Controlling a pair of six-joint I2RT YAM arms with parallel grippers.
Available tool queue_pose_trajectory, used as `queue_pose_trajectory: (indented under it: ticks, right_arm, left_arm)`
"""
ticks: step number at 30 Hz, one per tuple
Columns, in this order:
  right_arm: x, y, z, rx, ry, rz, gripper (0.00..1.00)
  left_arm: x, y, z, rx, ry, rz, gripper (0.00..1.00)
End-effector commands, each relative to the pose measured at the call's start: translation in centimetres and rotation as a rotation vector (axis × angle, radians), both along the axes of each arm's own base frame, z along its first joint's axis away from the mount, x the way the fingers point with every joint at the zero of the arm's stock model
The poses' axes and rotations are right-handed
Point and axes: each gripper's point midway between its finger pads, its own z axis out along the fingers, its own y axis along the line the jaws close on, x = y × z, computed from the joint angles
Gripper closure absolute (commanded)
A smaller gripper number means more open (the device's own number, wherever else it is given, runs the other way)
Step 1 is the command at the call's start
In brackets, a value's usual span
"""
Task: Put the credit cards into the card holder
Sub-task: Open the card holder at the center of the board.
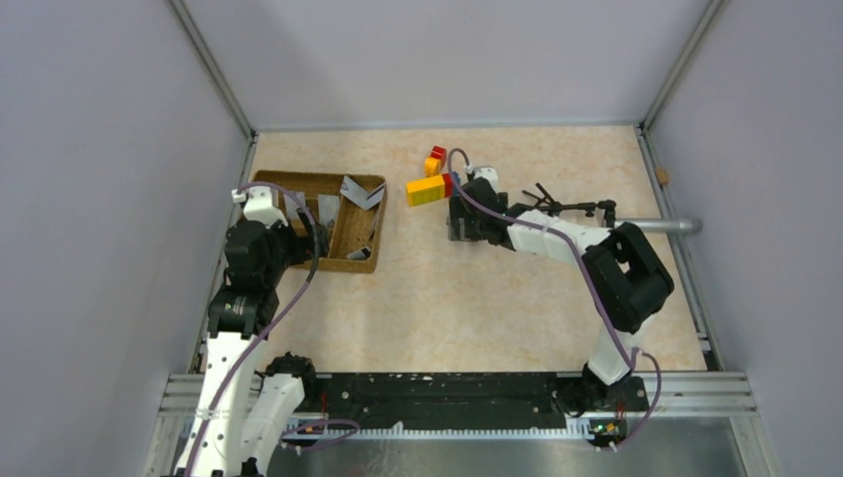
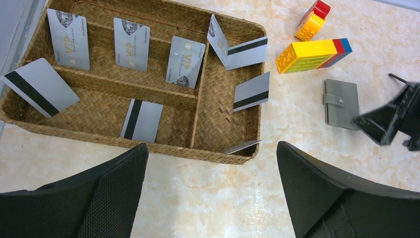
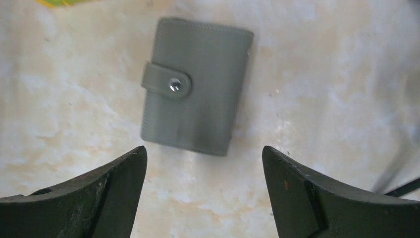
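Okay, top view: we see thin silver-grey rectangular credit cards (image 1: 355, 189) scattered in a brown wicker compartment tray (image 1: 358, 263). Left wrist: left gripper (image 2: 212, 148) wide apart, empty, above tray's edge. Right wrist: right gripper (image 3: 204, 151) spread, empty, over the flat grey snap-buttoned card holder (image 3: 195, 84) on the table (image 3: 322, 74). Risk we flag: holder's shut and flat, fingers may skid it.

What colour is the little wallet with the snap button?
The card holder is plain grey with a silver snap; the right wrist view shows it best.
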Motion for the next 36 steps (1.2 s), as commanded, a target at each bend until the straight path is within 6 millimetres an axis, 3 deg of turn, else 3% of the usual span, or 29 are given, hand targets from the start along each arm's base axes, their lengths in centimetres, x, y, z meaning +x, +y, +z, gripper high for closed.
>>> queue_pose_trajectory:
  ticks: [1,7,16,26,29,34,36]
  right_arm:
    - [2.0,3.0,1.3,0.065,-0.004,0.001,0.14]
    - [3.4,3.1,0.3,0.052,0.025,-0.063,0.15]
    - [2.6,1.7,-1.7,0.102,0.077,-0.093,0.35]
    - [2.8,0.4,-3.0,0.200,0.118,-0.101,0.48]
    - [2.9,0.7,-3.4,0.215,0.124,-0.085,0.59]
    - [2.9,0.9,-3.7,0.218,0.135,-0.080,0.96]
    - [2.9,1.0,-3.3,0.227,0.129,-0.072,1.00]
  left_arm:
    - [0.1,0.0,0.8,0.018,-0.043,-0.008,0.01]
    - [0.1,-0.2,0.9,0.022,-0.046,-0.014,0.01]
    - [-0.1,-0.5,1.0,0.025,-0.052,-0.027,0.01]
    - [-0.1,-0.8,0.8,0.025,-0.048,-0.037,0.01]
    - [0.0,-0.9,0.7,0.024,-0.045,-0.043,0.01]
    - [0.0,-1.1,0.7,0.022,-0.044,-0.047,0.01]
    - [0.0,-1.2,0.7,0.019,-0.043,-0.056,0.01]
